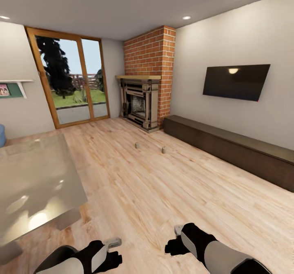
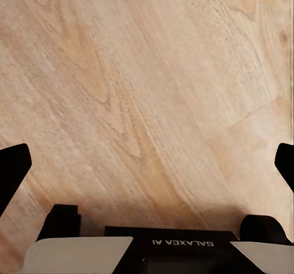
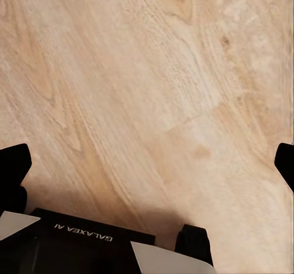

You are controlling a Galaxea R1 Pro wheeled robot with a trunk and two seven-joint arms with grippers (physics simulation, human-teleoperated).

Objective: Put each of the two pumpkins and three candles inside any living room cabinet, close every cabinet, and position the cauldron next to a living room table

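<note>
Two small tan candles (image 1: 137,145) (image 1: 163,149) stand on the wood floor in front of the fireplace, far ahead of me. The long low dark-brown cabinet (image 1: 228,147) runs along the right wall under the TV, its fronts shut. The glass-topped table (image 1: 36,184) fills the left foreground. My left gripper (image 1: 111,250) (image 2: 147,164) and right gripper (image 1: 174,241) (image 3: 147,164) hang low near the bottom edge, both open over bare floor, holding nothing. The pumpkins and the cauldron are out of view.
A brick fireplace (image 1: 143,102) stands in the far corner, with a sliding glass door (image 1: 73,86) to its left. A TV (image 1: 236,81) hangs above the cabinet. Open wood floor (image 1: 163,192) stretches between the table and the cabinet.
</note>
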